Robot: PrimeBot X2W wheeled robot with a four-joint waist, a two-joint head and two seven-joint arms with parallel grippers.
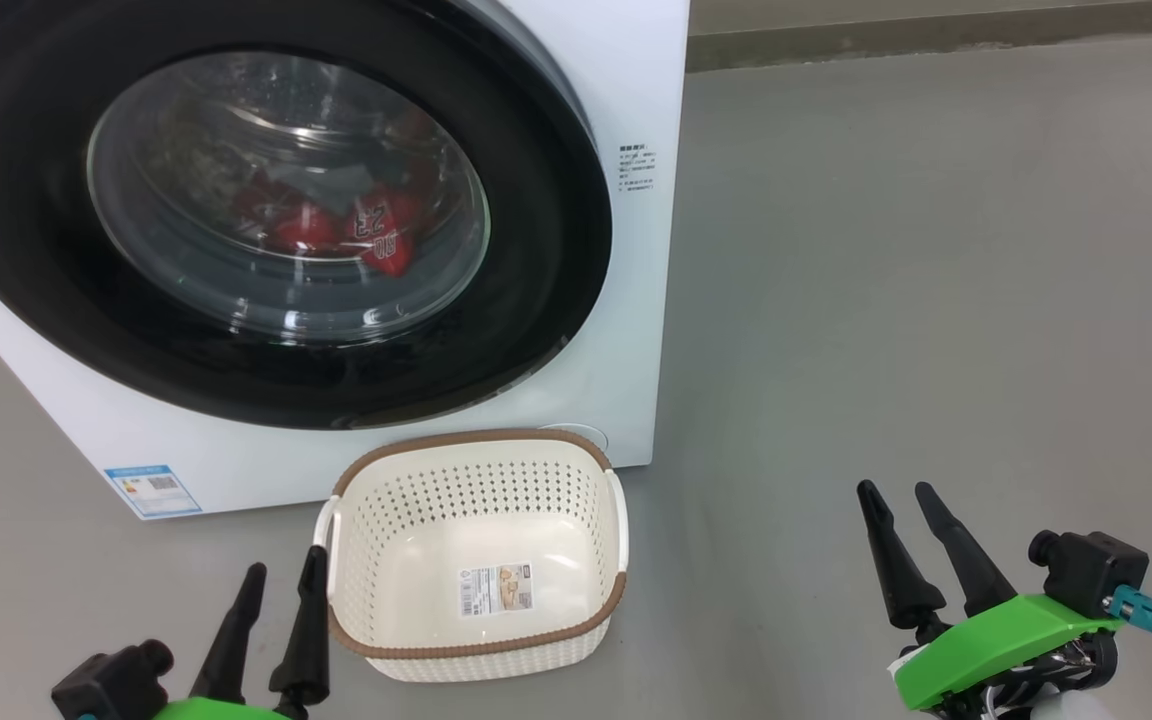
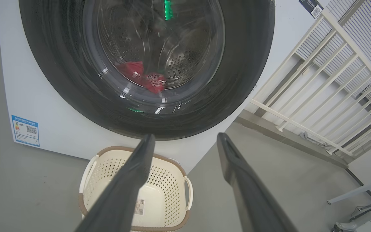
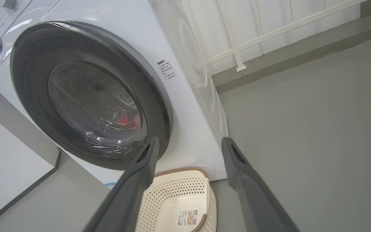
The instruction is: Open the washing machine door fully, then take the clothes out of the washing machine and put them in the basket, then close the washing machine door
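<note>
Washing machine door (image 1: 546,250) shut against white washing machine (image 1: 636,330). Red clothes (image 1: 376,235), number 23 showing, lie low in drum behind glass. Cream basket (image 1: 476,470) sits on grey floor (image 1: 886,280) just before machine, below door, paper label on its bottom. Left gripper (image 1: 286,560) just beside basket's left side, jaws parted, holding nothing. Right gripper (image 1: 895,488) well off to basket's right, jaws likewise apart.

A smooth, evenly lit grey floor (image 1: 936,300) spreads across the head view from one to five o'clock and meets a darker skirting strip (image 1: 936,35) at one o'clock. In the left wrist view, a white barred railing (image 2: 320,87) stands at two o'clock.
</note>
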